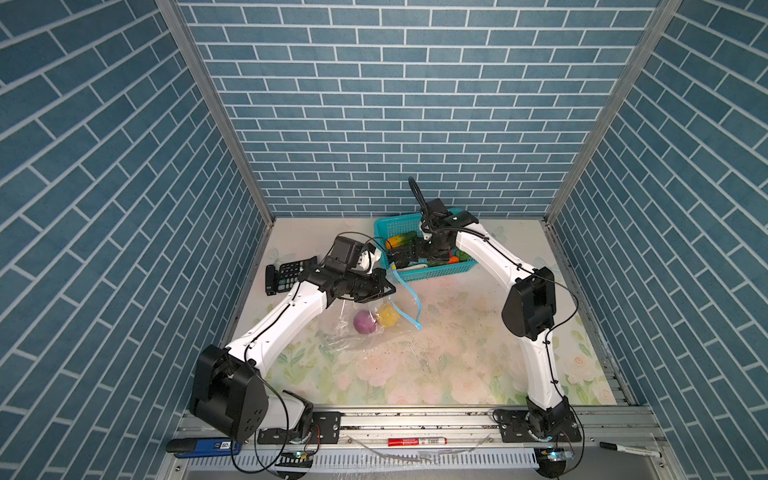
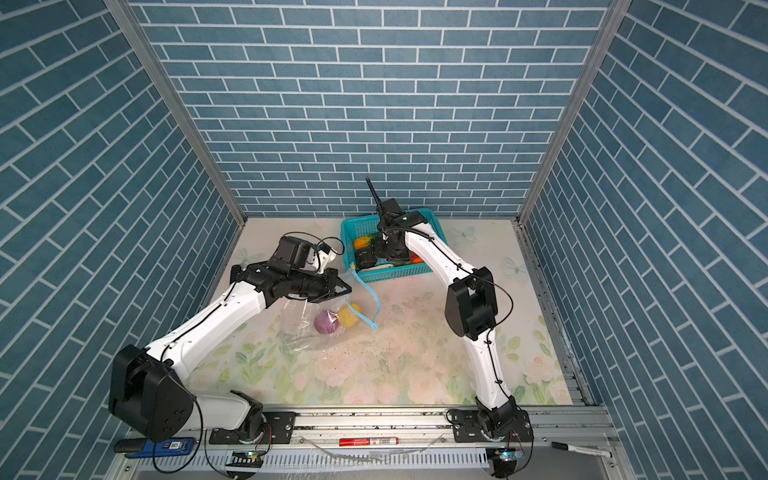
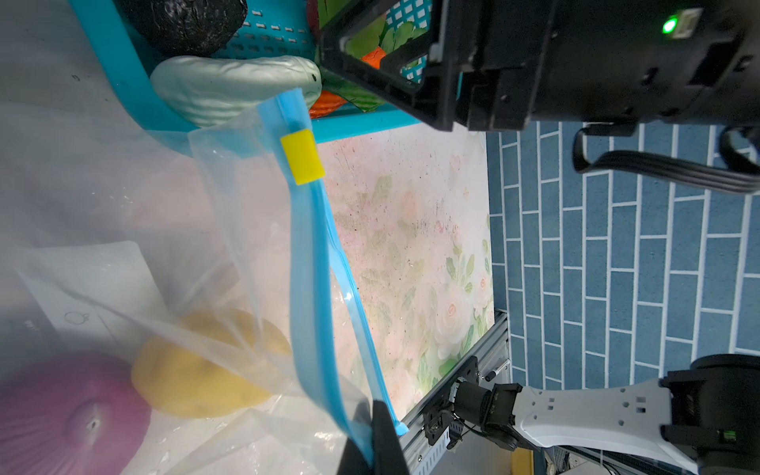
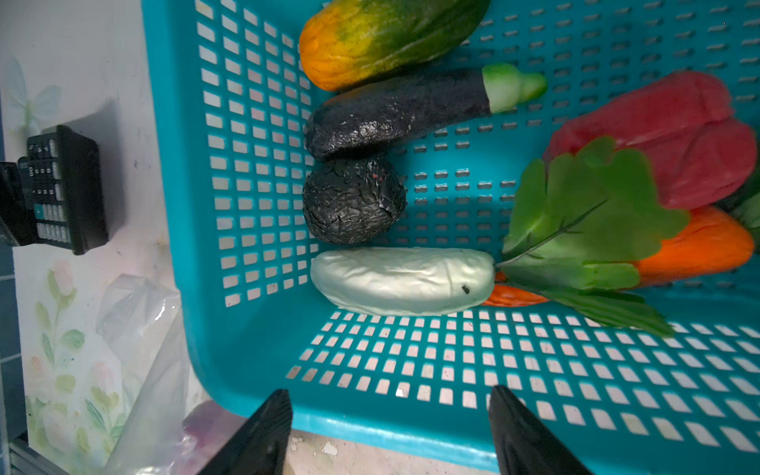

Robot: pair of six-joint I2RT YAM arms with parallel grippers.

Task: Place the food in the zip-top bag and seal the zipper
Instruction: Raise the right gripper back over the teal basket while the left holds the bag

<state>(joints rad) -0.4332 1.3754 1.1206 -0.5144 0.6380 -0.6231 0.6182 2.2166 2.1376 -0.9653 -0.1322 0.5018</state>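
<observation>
Zipper [image 3: 305, 255] lip pinched tight in the closed left gripper [image 1: 389, 288], zip-top bag [image 1: 345, 332] sagging from that grip onto the table [image 1: 457, 353], purple onion [image 1: 365, 322] and yellow fruit [image 1: 388, 315] touching each other inside, just below the gripper. Left arm stretched low toward the middle, gripper pointing rightward; right arm bent down over the teal basket [image 1: 432, 274], right gripper [image 4: 388, 394] spread wide and empty at its near wall, eggplant [image 4: 395, 115], carrot [image 4: 695, 246] and cucumber-like piece [image 4: 386, 37] inside just ahead. Long axis of the zipper from basket wall toward the near rail, yellow slider [image 3: 302, 156] at the basket end.
</observation>
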